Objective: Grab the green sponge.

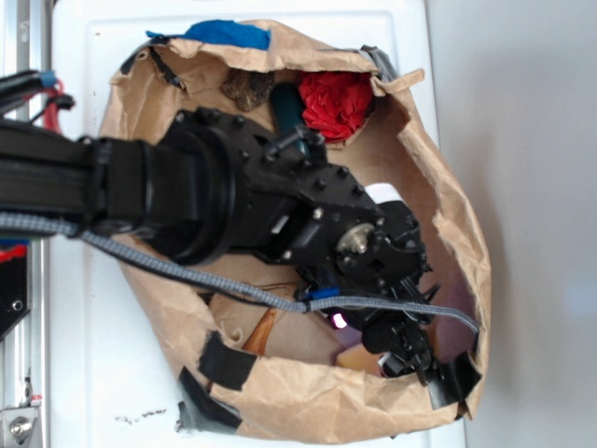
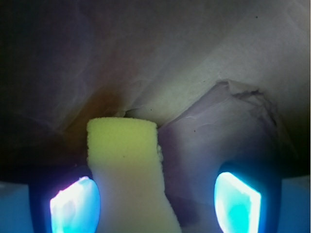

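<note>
approach done, grasp pending

the gripper (image 1: 410, 359) sits low inside the bag (image 1: 280, 401), at about 5 o'clock on its floor. the sponge (image 2: 127, 165) lies between the jaws, close against the left pad (image 2: 75, 206) and well apart from the right pad (image 2: 238, 201). jaws stand wide, holding nothing. judged remaining: centre, close, lift.

A white table (image 1: 84, 373) carried a crumpled brown paper bag (image 1: 308, 397), patched with black tape (image 1: 224, 362) along its near edge. A blue cloth (image 1: 224, 34) lay at the bag's far rim.
</note>
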Controlling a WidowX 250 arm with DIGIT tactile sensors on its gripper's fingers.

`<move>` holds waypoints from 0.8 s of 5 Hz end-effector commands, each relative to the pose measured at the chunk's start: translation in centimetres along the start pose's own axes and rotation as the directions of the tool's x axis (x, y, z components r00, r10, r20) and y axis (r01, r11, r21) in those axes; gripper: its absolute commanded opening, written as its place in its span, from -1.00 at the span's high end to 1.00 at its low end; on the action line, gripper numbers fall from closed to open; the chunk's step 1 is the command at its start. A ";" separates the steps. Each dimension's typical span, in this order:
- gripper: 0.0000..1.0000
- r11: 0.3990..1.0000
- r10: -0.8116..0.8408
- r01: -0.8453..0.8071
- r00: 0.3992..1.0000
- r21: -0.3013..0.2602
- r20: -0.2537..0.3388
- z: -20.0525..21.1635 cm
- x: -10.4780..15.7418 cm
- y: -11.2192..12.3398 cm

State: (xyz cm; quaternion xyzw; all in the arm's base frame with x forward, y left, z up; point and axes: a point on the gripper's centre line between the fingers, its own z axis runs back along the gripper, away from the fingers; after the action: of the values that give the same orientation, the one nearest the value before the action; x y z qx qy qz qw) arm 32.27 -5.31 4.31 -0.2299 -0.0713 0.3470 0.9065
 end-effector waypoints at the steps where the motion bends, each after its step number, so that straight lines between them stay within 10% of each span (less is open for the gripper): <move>1: -1.00 1.000 -0.015 0.013 0.999 0.023 0.050 -0.4 1.0 -0.7; 2: 1.00 1.000 -0.003 0.002 0.998 0.024 0.062 -0.4 1.1 -0.5; 4: 1.00 1.000 -0.013 0.014 0.997 -0.007 0.072 0.5 1.4 -0.2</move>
State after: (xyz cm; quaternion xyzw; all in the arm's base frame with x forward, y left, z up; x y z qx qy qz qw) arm 33.01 -4.94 3.83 -0.2144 -0.0909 0.3505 0.9072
